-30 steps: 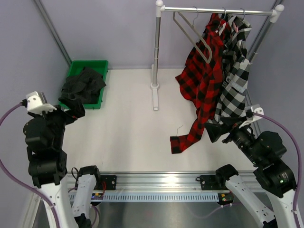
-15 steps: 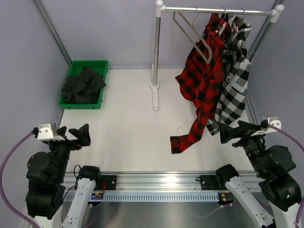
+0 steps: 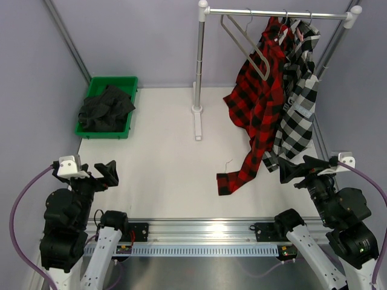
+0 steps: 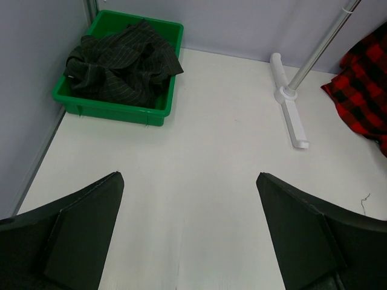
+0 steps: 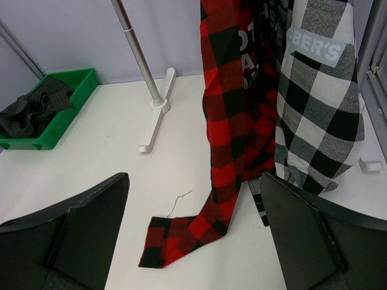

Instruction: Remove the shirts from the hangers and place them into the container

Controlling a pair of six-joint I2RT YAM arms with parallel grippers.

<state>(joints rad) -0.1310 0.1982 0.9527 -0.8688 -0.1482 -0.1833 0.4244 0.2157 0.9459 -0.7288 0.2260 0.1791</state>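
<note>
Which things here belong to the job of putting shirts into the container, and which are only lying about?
Job: dark shirt, already in the green container; red plaid shirt and black-and-white plaid shirt, both hanging; empty hanger.
Not part of it: clothes rack; thin loose thread lying on the table.

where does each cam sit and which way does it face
Top external: above and behind the arms, looking down over the table; left arm and right arm at the bottom.
Left wrist: on the left arm, facing the green container holding the dark shirt; open left fingers at the bottom.
Right wrist: on the right arm, facing the hanging red plaid shirt and black-and-white plaid shirt; open right fingers below.
Shared: both wrist views show the container and the rack's pole.
</note>
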